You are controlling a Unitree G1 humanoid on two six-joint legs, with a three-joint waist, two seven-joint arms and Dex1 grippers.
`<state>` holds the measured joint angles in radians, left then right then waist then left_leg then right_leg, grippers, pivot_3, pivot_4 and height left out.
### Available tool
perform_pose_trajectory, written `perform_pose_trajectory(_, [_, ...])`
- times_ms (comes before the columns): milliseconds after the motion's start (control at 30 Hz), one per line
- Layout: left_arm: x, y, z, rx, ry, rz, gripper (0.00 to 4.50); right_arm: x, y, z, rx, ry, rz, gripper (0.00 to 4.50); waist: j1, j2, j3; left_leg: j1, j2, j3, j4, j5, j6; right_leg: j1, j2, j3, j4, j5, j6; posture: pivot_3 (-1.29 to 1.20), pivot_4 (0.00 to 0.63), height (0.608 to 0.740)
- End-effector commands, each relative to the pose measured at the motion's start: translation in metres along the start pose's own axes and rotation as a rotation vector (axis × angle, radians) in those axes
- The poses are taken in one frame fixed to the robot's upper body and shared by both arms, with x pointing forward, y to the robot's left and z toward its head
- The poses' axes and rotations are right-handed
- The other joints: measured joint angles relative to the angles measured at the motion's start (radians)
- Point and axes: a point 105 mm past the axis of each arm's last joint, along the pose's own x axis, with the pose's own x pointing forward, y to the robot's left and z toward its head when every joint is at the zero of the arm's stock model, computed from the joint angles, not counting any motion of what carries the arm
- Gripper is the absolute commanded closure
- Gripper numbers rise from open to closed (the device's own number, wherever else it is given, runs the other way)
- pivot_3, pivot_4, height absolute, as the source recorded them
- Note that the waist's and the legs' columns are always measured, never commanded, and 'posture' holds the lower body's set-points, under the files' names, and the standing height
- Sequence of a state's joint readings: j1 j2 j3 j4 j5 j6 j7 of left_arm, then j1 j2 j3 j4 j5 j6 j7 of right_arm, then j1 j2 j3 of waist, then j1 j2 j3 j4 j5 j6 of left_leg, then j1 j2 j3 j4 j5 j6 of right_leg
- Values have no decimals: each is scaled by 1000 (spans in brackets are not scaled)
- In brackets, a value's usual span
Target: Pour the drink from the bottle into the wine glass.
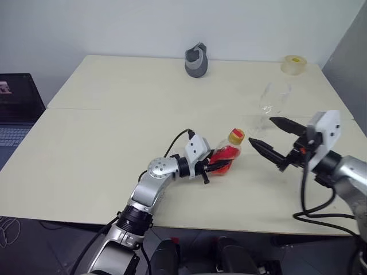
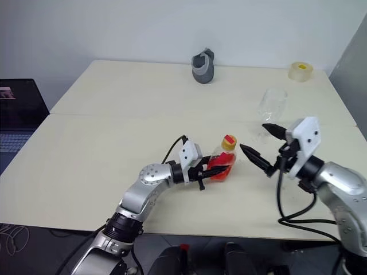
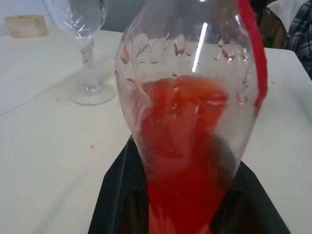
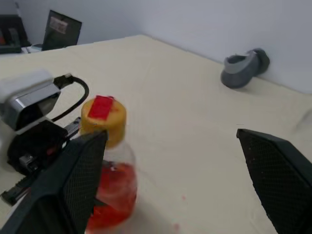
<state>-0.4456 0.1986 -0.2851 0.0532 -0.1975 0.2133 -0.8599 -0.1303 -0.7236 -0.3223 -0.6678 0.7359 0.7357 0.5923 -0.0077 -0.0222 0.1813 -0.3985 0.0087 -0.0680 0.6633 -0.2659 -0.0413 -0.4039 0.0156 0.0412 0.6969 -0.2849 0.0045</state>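
Table [image 1: 103,166], cream and made of two joined tops, was the biggest thing we saw. On it, the left gripper [image 1: 219,165] reached in from the left and was clamped on the lower body of the bottle [image 1: 227,153], which was held up off the table. We noted the yellow cap [image 4: 103,114] still on, with a red tab on top. The drink [image 3: 187,146], bright red-orange, filled only the lower part of the bottle. The right gripper [image 1: 268,136] hung just right of the bottle with its fingers spread wide, holding nothing, apart from the bottle. The wine glass [image 1: 273,103] stood upright behind the right gripper, toward the table's right side, and looked empty to us. Further back we logged a grey object [image 1: 196,59] by the wall and a tape roll [image 1: 294,64] at the far right corner.
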Motion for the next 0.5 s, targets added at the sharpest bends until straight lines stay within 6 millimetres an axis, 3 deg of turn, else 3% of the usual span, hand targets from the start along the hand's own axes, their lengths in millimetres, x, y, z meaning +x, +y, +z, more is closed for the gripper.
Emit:
perform_pose_trajectory(33, [2, 0, 21, 46, -75, -11, 3471, 2, 29, 12, -10, -7, 154, 0, -1, 0, 0, 0, 0, 1, 0, 0, 0, 0, 0, 0, 0, 0, 0, 0, 150, 740])
perform_pose_trajectory(267, [7, -1, 23, 49, -83, -22, 3472, 39, 34, 20, -33, -93, 127, 0, -10, 0, 0, 0, 1, 2, 0, 0, 0, 0, 1, 0, 0, 0, 0, 0, 150, 740])
perform_pose_trajectory(500, [7, -3, 23, 48, -86, -28, 3473, 52, 9, 24, -29, -159, -13, 0, -9, 0, 0, -1, -1, 2, 1, 0, 0, 0, 0, 1, -1, 0, 1, 0, 150, 740])
